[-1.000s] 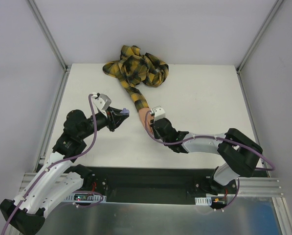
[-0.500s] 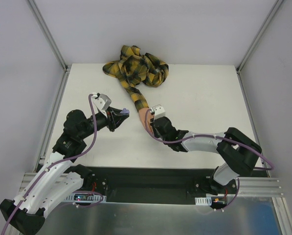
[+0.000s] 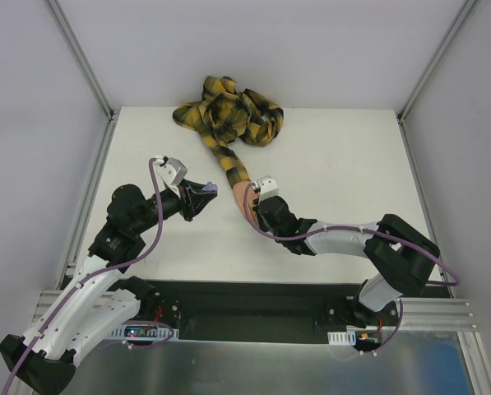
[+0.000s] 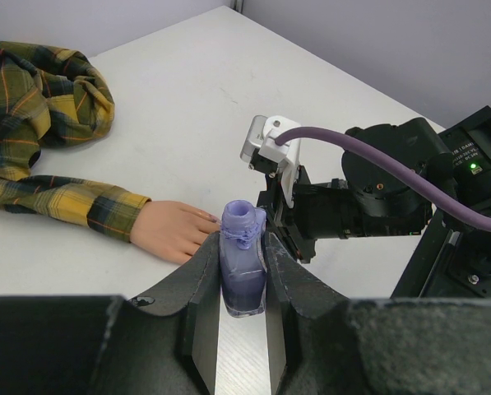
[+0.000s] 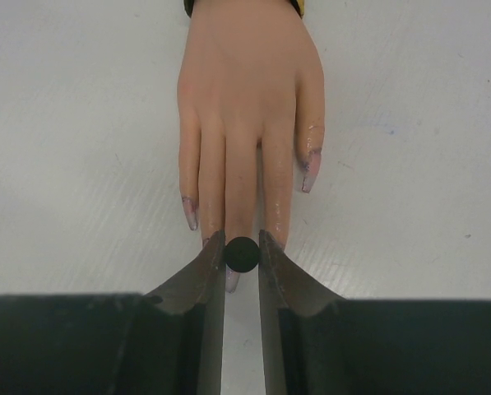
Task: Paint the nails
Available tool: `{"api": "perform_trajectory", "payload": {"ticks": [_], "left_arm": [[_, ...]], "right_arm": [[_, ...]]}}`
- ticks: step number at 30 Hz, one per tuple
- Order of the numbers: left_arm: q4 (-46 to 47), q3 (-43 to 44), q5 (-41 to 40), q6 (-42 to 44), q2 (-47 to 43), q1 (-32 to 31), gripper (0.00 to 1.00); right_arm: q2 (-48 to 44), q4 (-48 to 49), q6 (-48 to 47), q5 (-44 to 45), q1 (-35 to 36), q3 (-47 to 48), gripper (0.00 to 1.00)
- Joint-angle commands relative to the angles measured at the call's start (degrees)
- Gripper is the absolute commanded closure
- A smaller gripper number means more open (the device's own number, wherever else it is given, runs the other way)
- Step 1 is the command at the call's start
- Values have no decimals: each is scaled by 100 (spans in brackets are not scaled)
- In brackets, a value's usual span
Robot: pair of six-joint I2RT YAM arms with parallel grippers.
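Nails (image 5: 308, 174): pinkish-purple, streaky, tipping a peach mannequin hand (image 5: 245, 90) that lies flat at frame centre, fingers pointing down toward the right gripper (image 5: 242, 243).
Right gripper: pinched on a round black cap (image 5: 242, 254) at the middle fingertip.
Left gripper (image 4: 243, 243): clamped on an uncapped purple bottle (image 4: 243, 280), lower centre.
Plaid sleeve (image 3: 229, 115): bunched at upper centre of the table (image 3: 344, 164).

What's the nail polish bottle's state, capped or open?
Open: the nail polish bottle, clamped in the left gripper, shows a bare threaded neck with no cap on it.
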Motion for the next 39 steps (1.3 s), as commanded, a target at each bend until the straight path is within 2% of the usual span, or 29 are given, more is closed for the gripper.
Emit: {"api": "perform_trajectory", "payload": {"ticks": [1,39], "left_arm": [[177,255,155,-88,4,55,100],[186,272,261,-132,30,46,100]], "right_arm": [[-169,89,140,77,-7,1,100],[-283,-297,456,332,178,-43,100]]}}
